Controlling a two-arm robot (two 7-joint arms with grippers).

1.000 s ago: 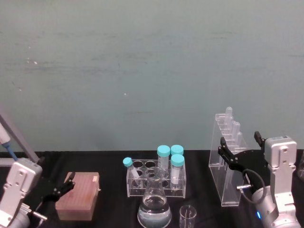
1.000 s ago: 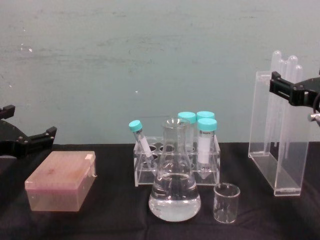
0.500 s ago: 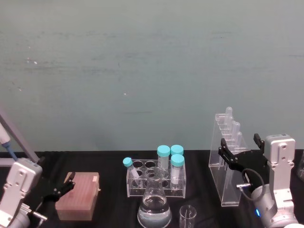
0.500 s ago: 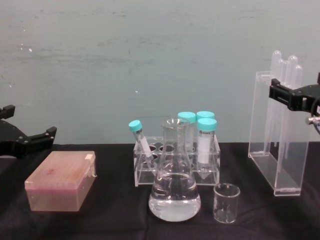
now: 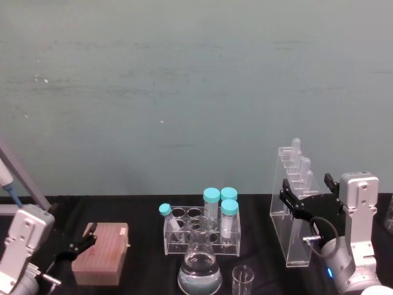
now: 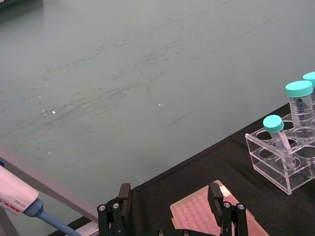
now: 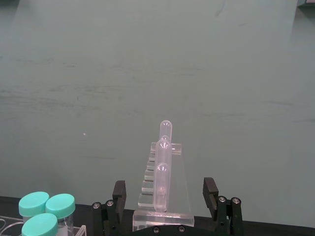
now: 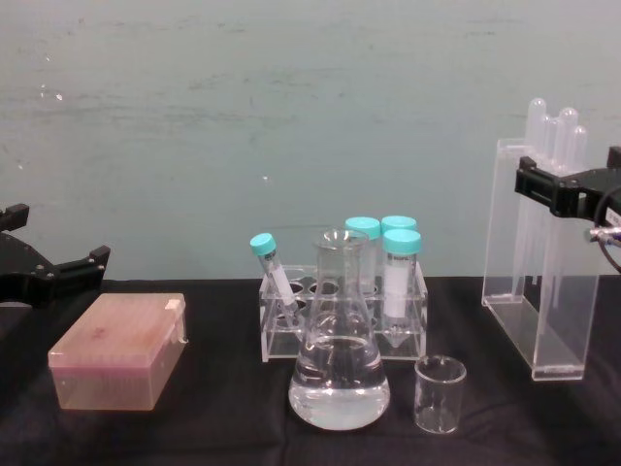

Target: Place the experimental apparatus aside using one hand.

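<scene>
The right gripper (image 5: 309,189) was held level at the table's right side, on a silver-grey wrist (image 5: 360,206) that stood upright with a thin black cable (image 5: 320,228) looping below it. Its black jaws were spread wide on either side of the upper part of the acrylic stand (image 8: 539,320); whether they touched it could not be told. That tall, narrow, clear stand stood on the black cloth (image 8: 213,417) at the right, and its long round-ended tubes (image 8: 550,126) rose above its top. The conical glass flask (image 8: 340,364), holding clear liquid, and the small glass beaker (image 8: 440,393) stood near the front centre, just before a clear rack (image 8: 281,325) of teal-capped tubes whose printing was too small to read. The left gripper (image 6: 170,197) hung low at the left, jaws apart, beside a translucent pink box (image 8: 116,354). A pipette (image 6: 14,200) bore red lettering, unreadable.
</scene>
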